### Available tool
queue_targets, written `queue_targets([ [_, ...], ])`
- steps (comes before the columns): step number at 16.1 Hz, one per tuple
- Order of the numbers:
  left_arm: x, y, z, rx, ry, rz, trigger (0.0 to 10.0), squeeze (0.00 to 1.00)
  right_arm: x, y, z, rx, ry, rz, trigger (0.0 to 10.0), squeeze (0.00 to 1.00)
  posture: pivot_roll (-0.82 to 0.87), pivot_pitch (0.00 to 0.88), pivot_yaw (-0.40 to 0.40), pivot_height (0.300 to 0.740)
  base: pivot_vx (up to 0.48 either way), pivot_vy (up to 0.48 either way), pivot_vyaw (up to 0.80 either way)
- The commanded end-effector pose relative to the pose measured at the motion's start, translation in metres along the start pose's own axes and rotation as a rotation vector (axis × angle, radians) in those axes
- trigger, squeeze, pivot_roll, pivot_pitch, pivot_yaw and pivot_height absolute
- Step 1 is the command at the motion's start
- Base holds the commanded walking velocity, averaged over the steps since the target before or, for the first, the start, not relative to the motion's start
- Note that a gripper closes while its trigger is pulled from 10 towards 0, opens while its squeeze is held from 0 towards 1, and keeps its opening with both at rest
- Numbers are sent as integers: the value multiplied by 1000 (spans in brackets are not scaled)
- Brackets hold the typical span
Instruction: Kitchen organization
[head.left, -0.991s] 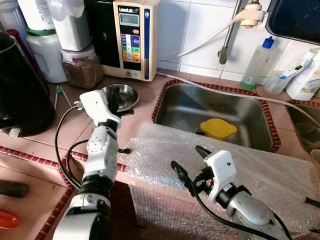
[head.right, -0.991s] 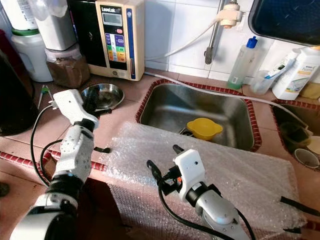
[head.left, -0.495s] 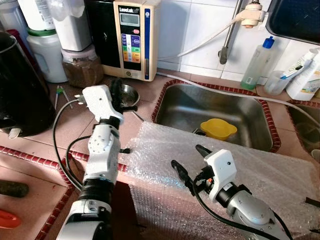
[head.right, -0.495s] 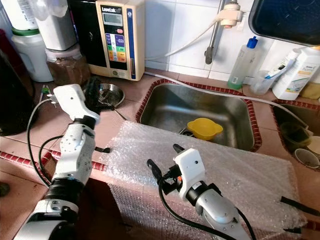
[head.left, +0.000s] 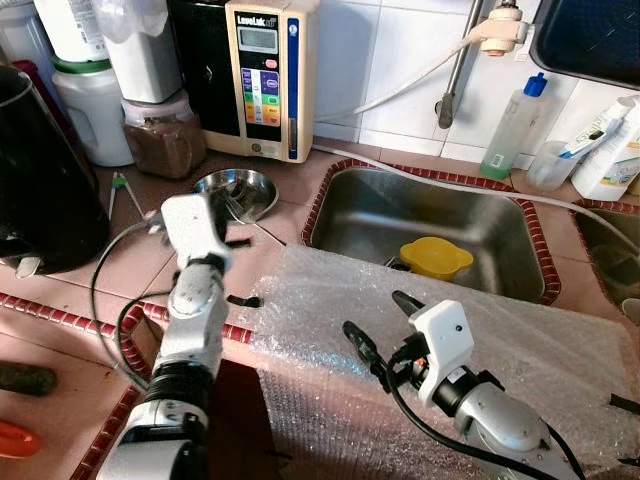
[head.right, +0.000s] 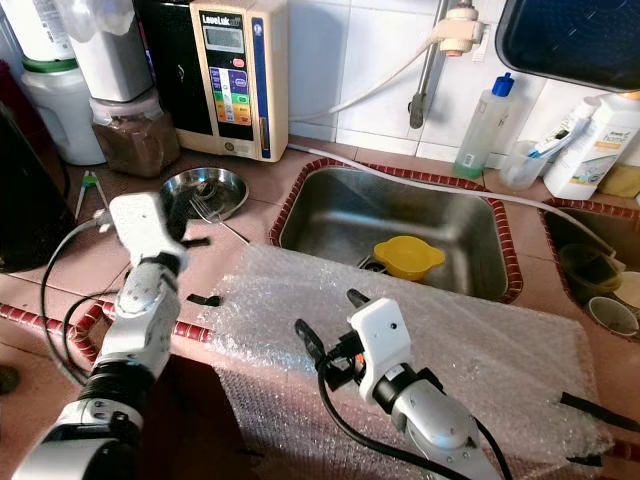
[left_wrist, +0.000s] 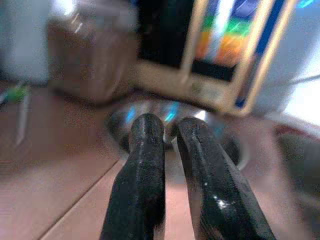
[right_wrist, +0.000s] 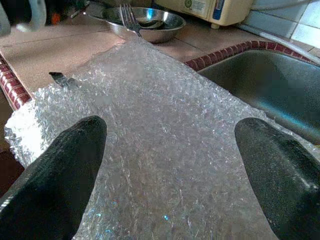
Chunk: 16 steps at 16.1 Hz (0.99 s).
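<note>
Fork (head.left: 240, 213) and shallow round steel bowl (head.left: 237, 190) on the reddish tiled counter (head.left: 90, 270)

Nearest me, my right gripper (head.left: 380, 332) hangs with fingers spread wide over the clear bubble-wrap sheet (head.left: 480, 330). Further out, my left gripper (left_wrist: 167, 150) is the closer arm, fingers nearly together and gripping nothing, just short of the bowl. The metal fork leans over the bowl's near rim (tines inside, handle angling toward the steel sink (head.left: 430, 215)), straight ahead of those fingers.
</note>
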<state>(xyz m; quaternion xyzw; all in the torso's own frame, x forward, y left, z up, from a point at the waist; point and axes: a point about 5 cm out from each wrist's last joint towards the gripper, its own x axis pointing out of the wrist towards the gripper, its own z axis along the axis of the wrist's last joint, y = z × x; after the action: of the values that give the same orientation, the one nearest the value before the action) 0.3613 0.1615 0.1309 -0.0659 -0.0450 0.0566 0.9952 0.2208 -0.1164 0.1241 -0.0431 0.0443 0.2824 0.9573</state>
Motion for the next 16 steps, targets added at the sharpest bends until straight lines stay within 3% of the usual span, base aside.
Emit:
queue_targets([
  [1, 0, 0, -5, 3, 35, 12, 10000, 1000, -2, -4, 2, -11, -10, -19, 10000, 0, -31, 0, 5, 740, 0, 0, 0],
  [3, -4, -15, -16, -37, 107, -87, 10000, 1000, -2, -4, 2, -12, -7, -19, 10000, 0, -30, 0, 3, 740, 0, 0, 0],
  [7, -7, -36, -13, -90, 89, -126, 10000, 1000, -2, -2, 1, -26, 3, -10, 10000, 0, -33, 0, 2, 740, 0, 0, 0],
  [13, -16, -44, -8, -119, 73, -197, 10000, 1000, -3, -1, -1, -22, 9, -12, 10000, 0, -27, 0, 2, 740, 0, 0, 0],
  [15, -21, -47, -7, -160, 83, -229, 10000, 1000, -3, -2, -1, -22, 10, -10, 10000, 0, -23, 0, 2, 740, 0, 0, 0],
  [16, -25, -52, -5, -260, 98, -268, 10000, 1000, -2, -2, -1, -24, 10, -10, 10000, 0, -23, 0, 1, 740, 0, 0, 0],
])
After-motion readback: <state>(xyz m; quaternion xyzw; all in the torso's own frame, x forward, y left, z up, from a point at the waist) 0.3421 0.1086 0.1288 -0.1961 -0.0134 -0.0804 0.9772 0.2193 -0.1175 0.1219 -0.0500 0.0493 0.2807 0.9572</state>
